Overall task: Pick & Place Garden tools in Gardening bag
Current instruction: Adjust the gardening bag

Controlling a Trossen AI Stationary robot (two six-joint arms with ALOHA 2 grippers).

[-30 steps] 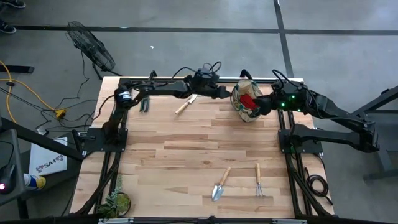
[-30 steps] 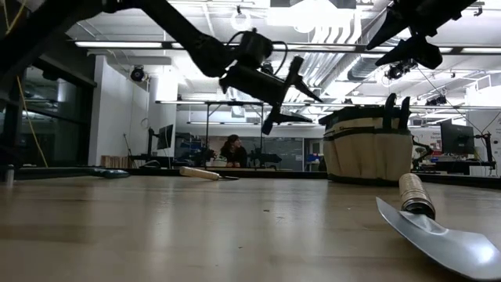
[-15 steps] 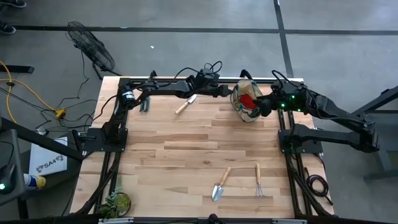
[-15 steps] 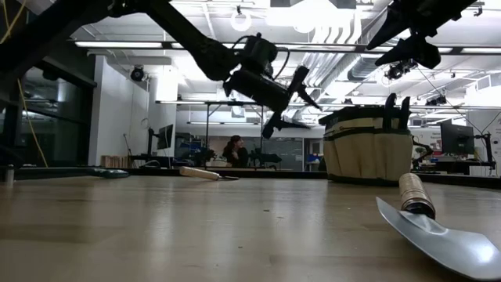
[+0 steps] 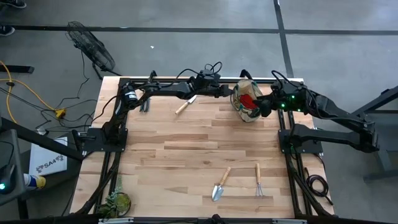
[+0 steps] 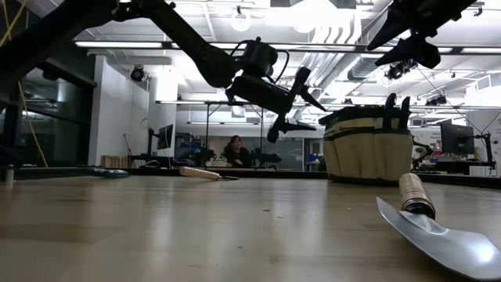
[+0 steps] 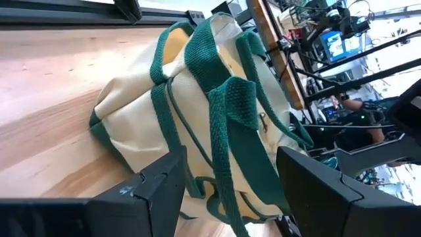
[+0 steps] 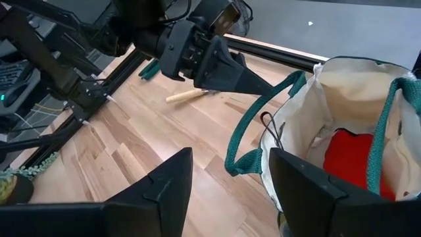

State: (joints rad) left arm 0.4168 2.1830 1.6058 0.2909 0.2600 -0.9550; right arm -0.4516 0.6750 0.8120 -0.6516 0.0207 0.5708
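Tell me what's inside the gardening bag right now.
A red cloth piece lies inside the gardening bag, seen from above and past the right hand. The bag's walls cover the rest of the interior, so anything under or beside the cloth cannot be seen.

I see a cream canvas bag point(image 8: 342, 105) with dark green trim, a red cloth point(image 8: 352, 161) inside, pale striped wood table point(image 5: 186, 149), tan-handled silver trowel point(image 5: 219, 184), and black arms.

I am easing my left gripper point(image 6: 301, 100) closer to the gardening bag point(image 6: 368, 149), whose green-trimmed side is now filling the space ahead of my open jaws.
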